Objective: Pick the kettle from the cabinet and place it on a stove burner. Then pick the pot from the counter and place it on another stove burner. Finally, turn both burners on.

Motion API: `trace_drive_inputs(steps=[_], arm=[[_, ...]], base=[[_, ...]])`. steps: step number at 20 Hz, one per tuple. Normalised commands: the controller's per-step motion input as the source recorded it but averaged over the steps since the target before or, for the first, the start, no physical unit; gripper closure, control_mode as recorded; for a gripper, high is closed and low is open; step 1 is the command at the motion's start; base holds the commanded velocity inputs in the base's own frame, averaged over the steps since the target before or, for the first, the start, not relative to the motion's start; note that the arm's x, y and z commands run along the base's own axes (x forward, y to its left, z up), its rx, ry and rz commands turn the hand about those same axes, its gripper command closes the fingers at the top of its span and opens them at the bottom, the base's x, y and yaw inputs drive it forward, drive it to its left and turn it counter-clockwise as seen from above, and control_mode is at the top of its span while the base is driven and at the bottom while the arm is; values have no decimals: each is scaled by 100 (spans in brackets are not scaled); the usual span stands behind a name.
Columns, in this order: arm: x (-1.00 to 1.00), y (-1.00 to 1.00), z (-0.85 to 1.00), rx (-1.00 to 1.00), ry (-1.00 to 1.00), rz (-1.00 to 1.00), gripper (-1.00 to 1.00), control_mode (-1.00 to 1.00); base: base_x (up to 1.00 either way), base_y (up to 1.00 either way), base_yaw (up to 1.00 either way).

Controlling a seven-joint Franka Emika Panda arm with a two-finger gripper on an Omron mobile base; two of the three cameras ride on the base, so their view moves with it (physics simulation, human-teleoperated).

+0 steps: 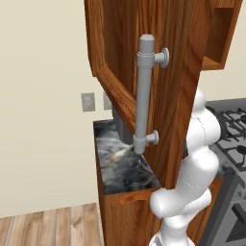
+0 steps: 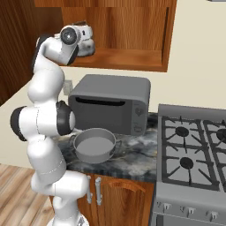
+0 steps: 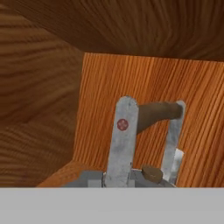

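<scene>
While inside the cabinet | end effector clamped on one kettle handle | one pot on counter

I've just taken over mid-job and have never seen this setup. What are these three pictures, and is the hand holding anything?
The machine is a white robot arm on a driving base, in a rendered kitchen. Two pictures come from cameras on the base, behind the arm to its left and right. The left one mostly shows the open cabinet door. The third looks out along the gripper.

On the counter sit a grey pot and a microwave, with the stove beside them.

The arm reaches up into the cabinet, to the kettle. The gripper is shut with the kettle's handle right in front of it, but I can't confirm the grip.
</scene>
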Motion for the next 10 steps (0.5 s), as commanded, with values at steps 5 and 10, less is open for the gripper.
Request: trace_drive_inputs(steps=[5, 10], arm=[[-24, -20, 0, 1, -1, 0, 100, -100], [-31, -15, 0, 0, -2, 0, 100, -100]], base=[[0, 0, 0], [0, 0, 0]])
